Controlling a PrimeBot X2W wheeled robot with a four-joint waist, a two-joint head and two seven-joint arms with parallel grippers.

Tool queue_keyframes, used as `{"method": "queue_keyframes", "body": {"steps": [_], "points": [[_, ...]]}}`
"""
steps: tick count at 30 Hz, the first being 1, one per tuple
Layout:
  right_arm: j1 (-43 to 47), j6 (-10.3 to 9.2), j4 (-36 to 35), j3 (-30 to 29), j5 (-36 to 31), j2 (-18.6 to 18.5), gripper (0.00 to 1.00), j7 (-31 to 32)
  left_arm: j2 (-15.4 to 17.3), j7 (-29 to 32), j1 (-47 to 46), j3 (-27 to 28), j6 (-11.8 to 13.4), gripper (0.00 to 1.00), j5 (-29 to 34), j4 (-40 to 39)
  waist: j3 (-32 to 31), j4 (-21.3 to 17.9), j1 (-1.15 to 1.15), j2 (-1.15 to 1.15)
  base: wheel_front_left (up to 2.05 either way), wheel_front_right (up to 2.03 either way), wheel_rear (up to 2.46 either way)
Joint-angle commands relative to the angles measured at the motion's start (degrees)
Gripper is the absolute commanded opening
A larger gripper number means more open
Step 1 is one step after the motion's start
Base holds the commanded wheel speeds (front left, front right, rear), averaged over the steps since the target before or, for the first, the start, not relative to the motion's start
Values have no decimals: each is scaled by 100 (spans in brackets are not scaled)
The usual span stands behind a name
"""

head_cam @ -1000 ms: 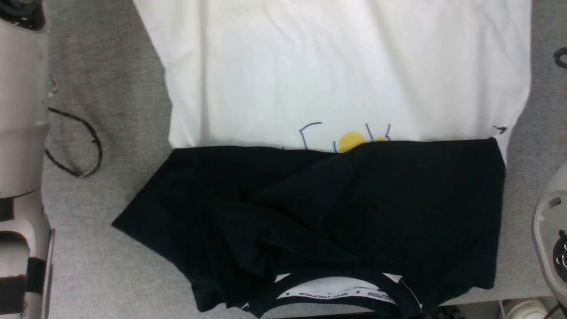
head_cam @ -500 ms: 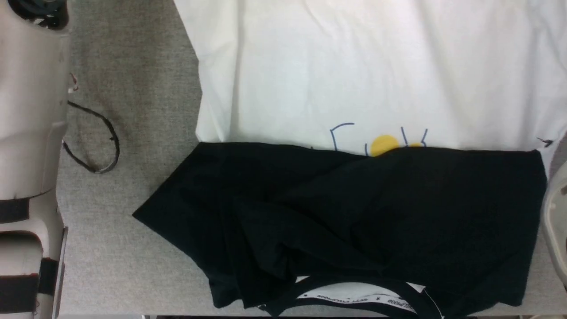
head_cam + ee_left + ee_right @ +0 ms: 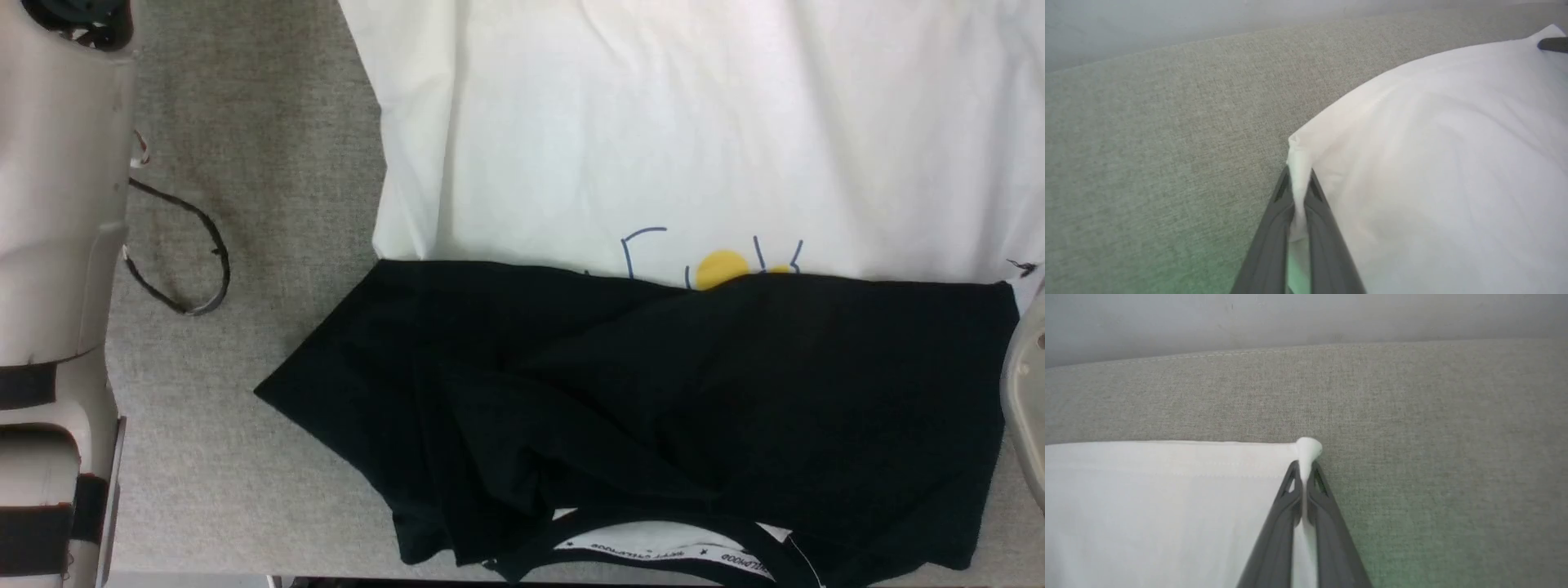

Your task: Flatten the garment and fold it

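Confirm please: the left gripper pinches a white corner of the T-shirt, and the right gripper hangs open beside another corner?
Not quite. The right gripper is shut on its white corner of the T-shirt, as the right wrist view shows. The left gripper pinches a corner, as you said.

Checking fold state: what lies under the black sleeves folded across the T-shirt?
The white T-shirt body; the chest print peeks out at its top, the rest is covered.
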Motion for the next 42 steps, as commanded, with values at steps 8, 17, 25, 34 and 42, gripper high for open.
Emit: {"method": "queue_keyframes", "body": {"steps": [8, 17, 25, 34, 42], "points": [[-50, -5, -145, 134, 101, -5, 0, -651, 88, -831, 63, 48, -89, 0, 2, 65, -233, -48, -1, 0, 0, 0, 0], [164, -5, -282, 2, 187, -5, 0, -1242, 254, -1716, 87, 162, -126, 0, -107, 320, -763, -118, -1, 0, 0, 0, 0], [821, -5, -517, 360, 851, -175, 0, -1421, 468, -2128, 527, 95, -138, 0, -353, 287, -1374, -92, -1, 0, 0, 0, 0], [2222, -5, -1323, 789, 1727, -606, 0, -994, 1201, -1967, 1641, -515, -141, 0, -933, -783, -2114, -68, -1, 0, 0, 0, 0], [3598, -5, -2482, 1004, 2372, -657, 0, -486, 1591, -1864, 2928, -539, -101, 0, -1356, -1699, -2877, -94, -1, 0, 0, 0, 0]]}}
